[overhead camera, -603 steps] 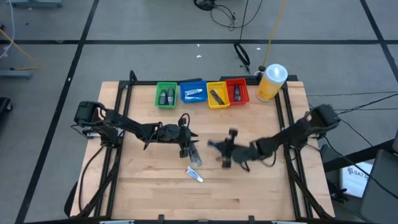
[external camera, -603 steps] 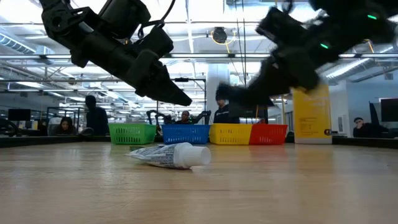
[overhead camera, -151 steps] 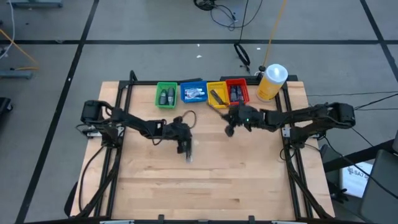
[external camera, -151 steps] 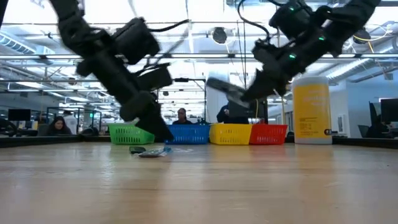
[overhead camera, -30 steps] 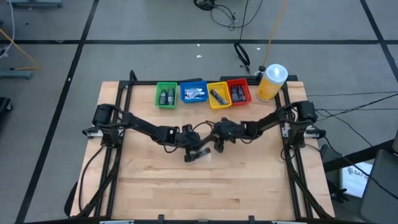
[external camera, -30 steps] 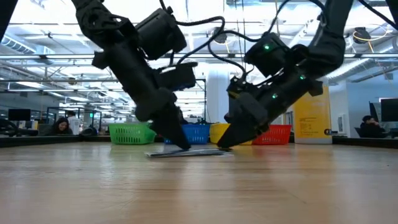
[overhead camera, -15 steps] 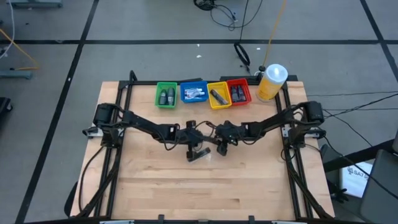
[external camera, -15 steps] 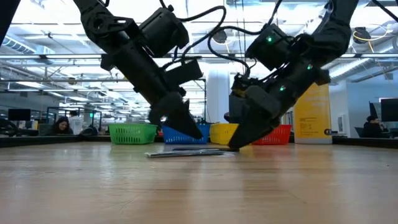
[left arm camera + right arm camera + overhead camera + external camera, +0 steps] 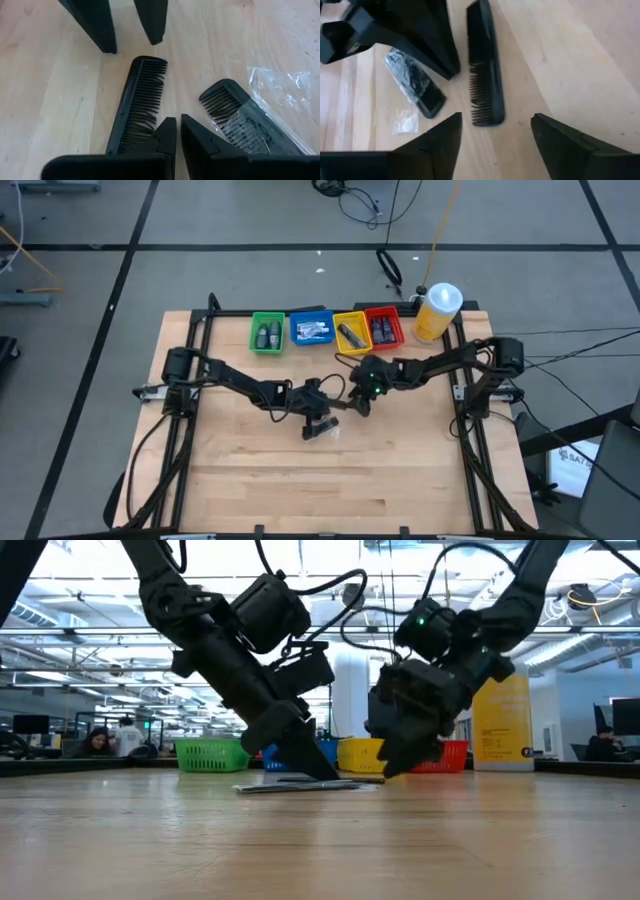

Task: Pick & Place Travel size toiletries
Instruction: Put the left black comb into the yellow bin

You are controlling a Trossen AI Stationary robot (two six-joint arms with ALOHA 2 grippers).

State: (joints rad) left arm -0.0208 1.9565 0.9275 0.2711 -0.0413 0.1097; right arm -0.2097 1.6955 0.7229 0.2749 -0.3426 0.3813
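Bare comb (image 9: 484, 65) lying mid-counter (image 9: 400, 470), wrapped comb (image 9: 250, 125) beside it, wrapper blurring its teeth | left hand (image 9: 176, 131) clenched, empty | right hand (image 9: 495, 122) spread above bare comb | far bins (image 9: 325, 330) holding toiletries, hard to identify

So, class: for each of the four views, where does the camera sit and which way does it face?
High: overhead, facing down; both arms, bins.
Low: table height, facing across; both arms, bins behind.
Left wrist: over the shut left gripper, facing two combs.
Right wrist: over the open right gripper, facing the same combs.
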